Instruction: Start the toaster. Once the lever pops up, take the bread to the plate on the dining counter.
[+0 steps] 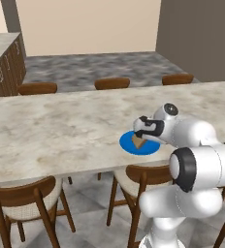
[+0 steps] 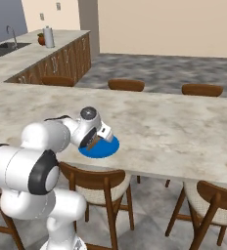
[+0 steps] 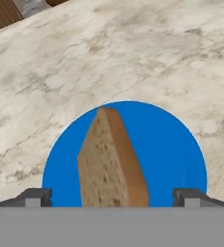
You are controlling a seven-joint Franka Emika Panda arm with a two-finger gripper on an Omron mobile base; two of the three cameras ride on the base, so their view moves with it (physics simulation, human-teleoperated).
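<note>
Hand view: thin light-brown bread slice (image 3: 112, 161) stands on edge over the flat round blue plate (image 3: 172, 144), between wide-spread gripper (image 3: 113, 197) tips (neither touching). Lift straight up.

Wooden chairs with pale woven seats (image 1: 24, 206) are standing tucked along the near side of the long marble-topped counter (image 1: 61, 131), and the curved backs of three more chairs (image 1: 112, 83) are showing just beyond its far edge. Past the counter a mottled grey floor (image 2: 174, 71) is stretching toward plain beige walls (image 1: 85, 24), with a darker grey-brown wall (image 1: 201, 34) rising to the right. Left of the counter, dark wooden cabinets (image 2: 61, 63) are carrying a worktop with a sink and faucet (image 2: 10, 41).
</note>
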